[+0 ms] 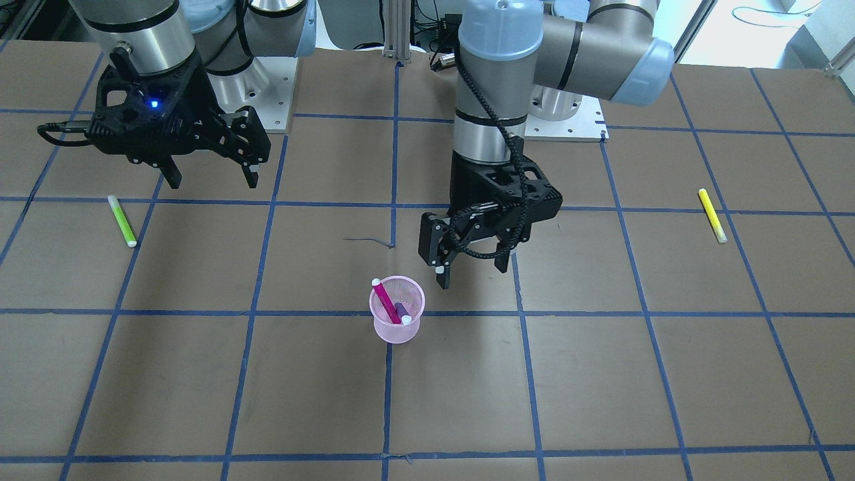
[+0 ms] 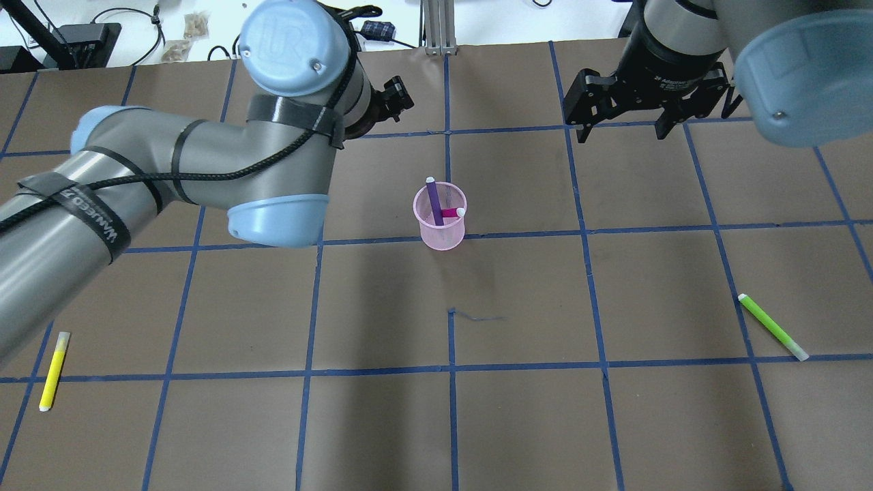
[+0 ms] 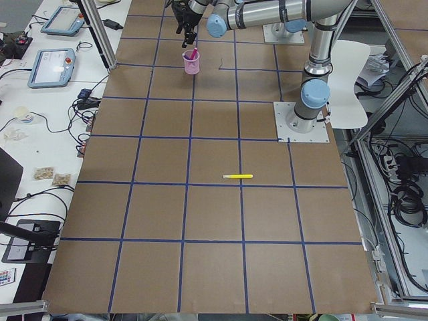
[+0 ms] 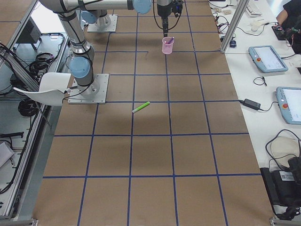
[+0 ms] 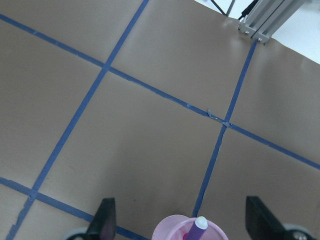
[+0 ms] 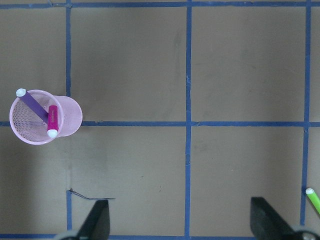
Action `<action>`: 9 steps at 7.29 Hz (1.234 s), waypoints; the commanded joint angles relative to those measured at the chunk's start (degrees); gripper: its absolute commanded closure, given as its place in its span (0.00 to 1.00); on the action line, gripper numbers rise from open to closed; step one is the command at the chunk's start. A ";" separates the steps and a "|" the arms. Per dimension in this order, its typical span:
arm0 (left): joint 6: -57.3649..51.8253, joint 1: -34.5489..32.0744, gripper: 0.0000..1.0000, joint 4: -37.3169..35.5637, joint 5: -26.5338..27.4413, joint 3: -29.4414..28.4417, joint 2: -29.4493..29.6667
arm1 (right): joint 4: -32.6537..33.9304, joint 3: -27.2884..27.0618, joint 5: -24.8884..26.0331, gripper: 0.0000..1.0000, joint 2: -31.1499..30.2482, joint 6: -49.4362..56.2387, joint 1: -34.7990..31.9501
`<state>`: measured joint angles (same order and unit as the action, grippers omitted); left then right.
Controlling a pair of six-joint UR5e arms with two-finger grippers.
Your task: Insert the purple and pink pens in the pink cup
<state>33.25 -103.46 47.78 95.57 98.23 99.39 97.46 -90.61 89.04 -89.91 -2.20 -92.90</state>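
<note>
The pink mesh cup (image 1: pixel 397 321) stands upright near the table's middle, also in the overhead view (image 2: pixel 440 235). The pink pen (image 1: pixel 385 302) and the purple pen (image 2: pixel 434 201) both stand inside it, leaning on the rim. My left gripper (image 1: pixel 471 267) is open and empty, raised just beside the cup on my left side. In the left wrist view the cup (image 5: pixel 172 232) sits at the bottom edge between the fingers. My right gripper (image 1: pixel 214 177) is open and empty, held high and well away from the cup. The right wrist view shows the cup (image 6: pixel 70 112) far left.
A green pen (image 1: pixel 122 222) lies on the table on my right side, also in the overhead view (image 2: pixel 773 327). A yellow pen (image 1: pixel 712 215) lies far out on my left side. The brown table (image 1: pixel 601 374) carries a blue tape grid.
</note>
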 commanded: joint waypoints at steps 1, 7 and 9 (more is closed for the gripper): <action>-12.21 7.97 0.07 16.13 -7.02 -4.78 -4.63 | 0.01 -0.27 -0.09 0.00 -0.09 0.00 0.00; -40.71 15.30 0.00 47.48 -6.63 -10.60 -12.38 | -0.43 0.17 -0.09 0.00 -0.09 -0.09 -0.26; -45.20 15.74 0.02 43.22 -6.01 -10.51 -11.42 | 0.01 0.08 -0.09 0.00 0.00 -0.09 -0.26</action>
<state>-10.08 -87.95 93.27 89.26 87.80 87.40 97.17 -90.48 88.95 -89.94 -2.29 -93.15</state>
